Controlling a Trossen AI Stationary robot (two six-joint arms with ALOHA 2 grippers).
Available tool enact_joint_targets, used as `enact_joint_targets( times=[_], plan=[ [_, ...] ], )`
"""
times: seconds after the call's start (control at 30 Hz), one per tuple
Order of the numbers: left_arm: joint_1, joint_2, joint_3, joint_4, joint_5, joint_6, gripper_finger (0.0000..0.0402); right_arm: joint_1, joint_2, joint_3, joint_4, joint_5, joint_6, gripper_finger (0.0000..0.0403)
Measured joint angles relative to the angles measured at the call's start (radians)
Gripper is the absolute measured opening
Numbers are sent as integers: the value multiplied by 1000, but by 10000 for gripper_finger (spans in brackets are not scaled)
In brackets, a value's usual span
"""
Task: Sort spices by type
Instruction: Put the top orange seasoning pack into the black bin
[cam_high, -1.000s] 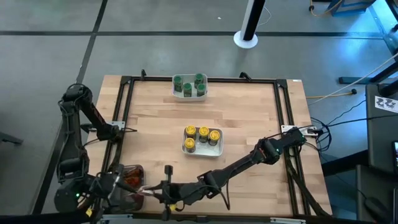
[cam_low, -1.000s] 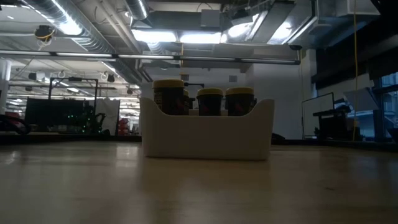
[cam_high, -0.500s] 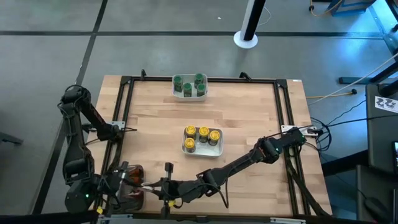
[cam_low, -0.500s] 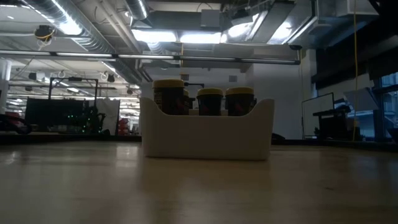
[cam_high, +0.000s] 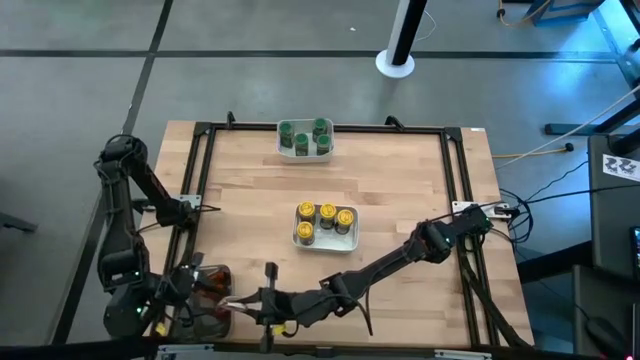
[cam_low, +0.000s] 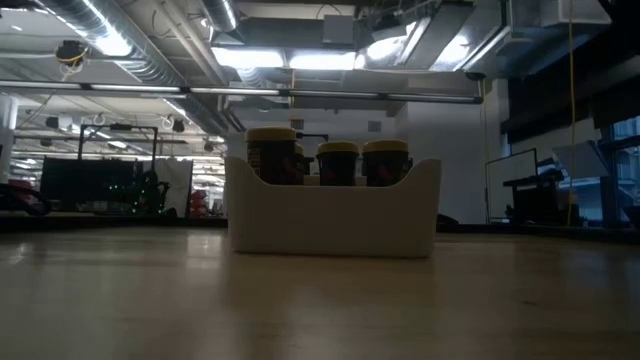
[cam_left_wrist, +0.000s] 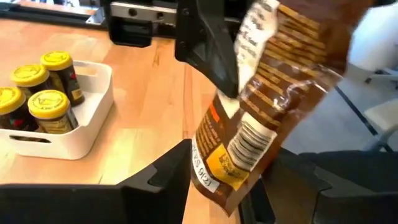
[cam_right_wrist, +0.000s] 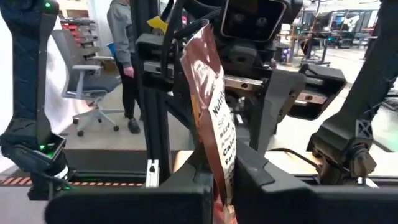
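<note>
Brown-orange packet stands pinched in your right gripper at the surface's near-left corner; your left gripper beside it — grip state unclear.

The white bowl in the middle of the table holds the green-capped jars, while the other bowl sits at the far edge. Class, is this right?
Not quite. The high view shows the middle white bowl holding yellow-capped jars; the green-capped jars are in the other bowl at the table's far edge.
</note>
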Motion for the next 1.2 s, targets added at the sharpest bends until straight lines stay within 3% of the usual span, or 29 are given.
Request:
enact_joint_targets(
  times=[0.7,0.83,1.07,1.2],
  plan=[
    [30,5,0,85,-14,92,167,-20,1,0,-18,16,21,28],
    [30,5,0,85,-13,95,134,-20,1,0,-18,5,22,28],
    [30,5,0,61,9,102,21,-19,3,0,-20,-6,22,28],
    [30,4,1,40,8,93,18,-20,5,0,-18,-34,22,28]
  ],
)
